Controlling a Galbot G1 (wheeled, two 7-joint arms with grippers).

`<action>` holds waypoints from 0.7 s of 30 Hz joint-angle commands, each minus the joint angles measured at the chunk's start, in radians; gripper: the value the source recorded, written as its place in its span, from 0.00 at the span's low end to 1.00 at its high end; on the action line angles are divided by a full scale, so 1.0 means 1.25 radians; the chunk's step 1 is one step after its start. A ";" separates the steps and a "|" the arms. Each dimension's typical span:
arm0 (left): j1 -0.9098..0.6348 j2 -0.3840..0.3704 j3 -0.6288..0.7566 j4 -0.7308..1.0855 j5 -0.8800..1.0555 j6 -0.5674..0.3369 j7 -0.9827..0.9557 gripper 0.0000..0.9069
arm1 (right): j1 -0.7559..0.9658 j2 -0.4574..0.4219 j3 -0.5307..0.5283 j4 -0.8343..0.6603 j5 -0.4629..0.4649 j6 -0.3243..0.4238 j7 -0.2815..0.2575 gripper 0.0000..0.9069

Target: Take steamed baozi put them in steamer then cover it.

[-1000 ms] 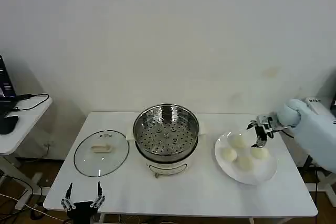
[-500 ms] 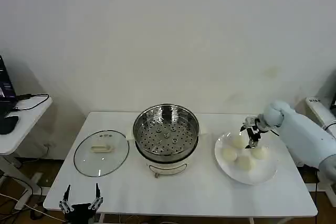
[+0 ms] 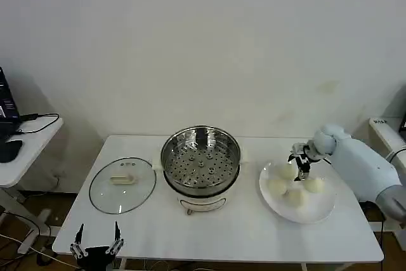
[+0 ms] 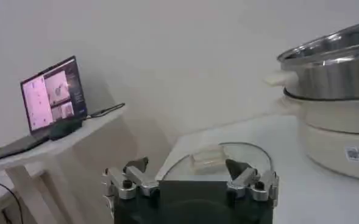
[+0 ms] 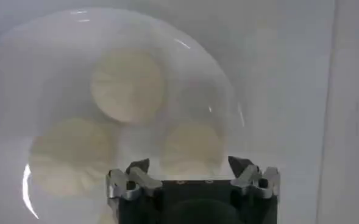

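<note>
Surface: white surface (image 3: 241,233) before a pale wall.
Steamer: steamer (image 3: 200,164) at the middle, uncovered.
Cover: cover (image 3: 122,185) flat to the steamer's left.
Baozi: four steamed baozi (image 3: 277,186) on a white plate (image 3: 317,211), right.
Right claw: right claw (image 3: 300,162) — spread, over the plate's far baozi.
Left claw: left claw (image 3: 96,245) — spread, at the near edge.

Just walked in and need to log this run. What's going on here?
The right gripper hangs open over the white plate holding four steamed baozi, poised above the rear bun; none is gripped yet. The steamer sits uncovered at the table's middle with an empty perforated tray. The cover lies flat on the table to the steamer's left. The left gripper waits open at the near table edge.
</note>
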 commanded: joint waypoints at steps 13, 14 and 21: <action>0.006 -0.002 0.001 -0.011 0.001 0.000 -0.003 1.00 | 0.002 0.003 -0.002 -0.006 -0.004 0.006 -0.001 0.66; 0.006 -0.002 0.001 -0.012 0.001 0.001 -0.003 1.00 | 0.002 0.003 -0.002 -0.004 -0.004 0.007 -0.001 0.66; 0.006 -0.001 0.004 -0.013 0.001 0.003 -0.003 1.00 | 0.017 -0.029 -0.007 0.053 0.021 0.003 0.002 0.66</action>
